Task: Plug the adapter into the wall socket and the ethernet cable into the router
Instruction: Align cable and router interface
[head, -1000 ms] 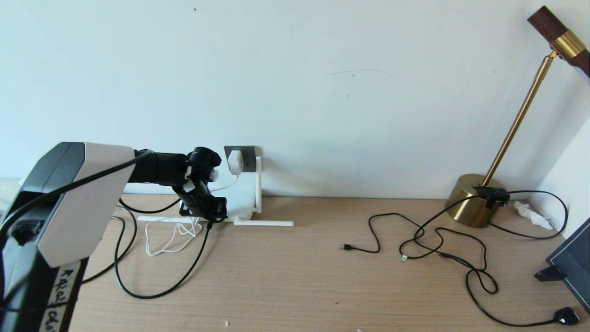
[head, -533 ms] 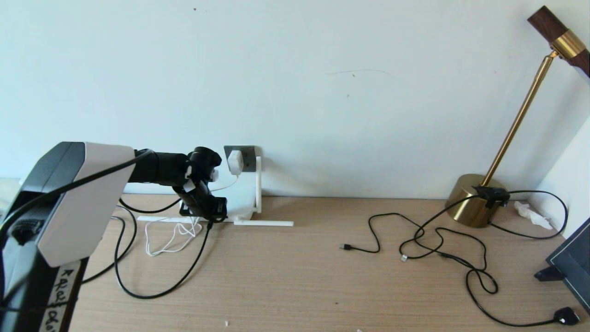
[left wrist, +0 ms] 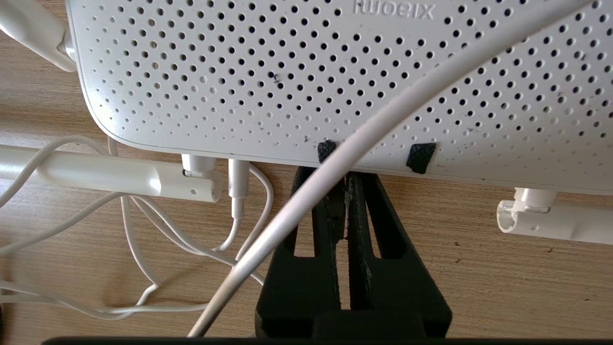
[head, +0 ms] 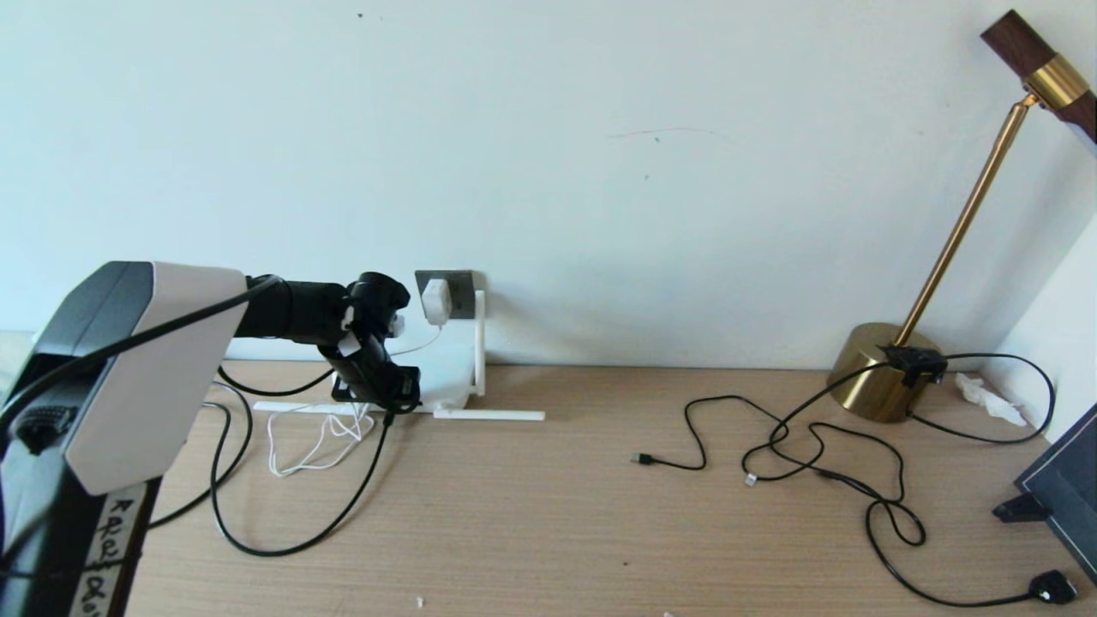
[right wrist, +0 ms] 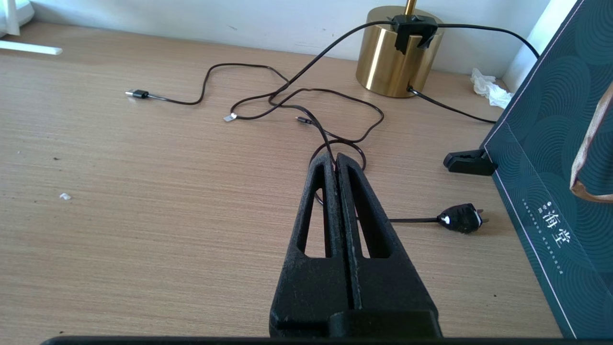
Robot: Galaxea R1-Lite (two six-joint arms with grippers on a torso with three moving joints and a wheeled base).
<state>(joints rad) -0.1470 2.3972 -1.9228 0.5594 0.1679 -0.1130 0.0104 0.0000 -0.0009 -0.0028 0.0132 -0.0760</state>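
Pressing closed left pincer (left wrist: pixel 346 184) against perforated white router (left wrist: pixel 297 76); grasp unclear.

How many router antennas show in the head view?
3. One antenna stands upright beside the socket; a second antenna lies flat to its right; a third antenna lies flat, left of the left gripper. The gripper may hide a fourth.

White cords (left wrist: pixel 143 230) and an antenna (left wrist: pixel 110 175) crowd the router (left wrist: pixel 297 76) edge; the desk (head: pixel 548 514) middle lies open.
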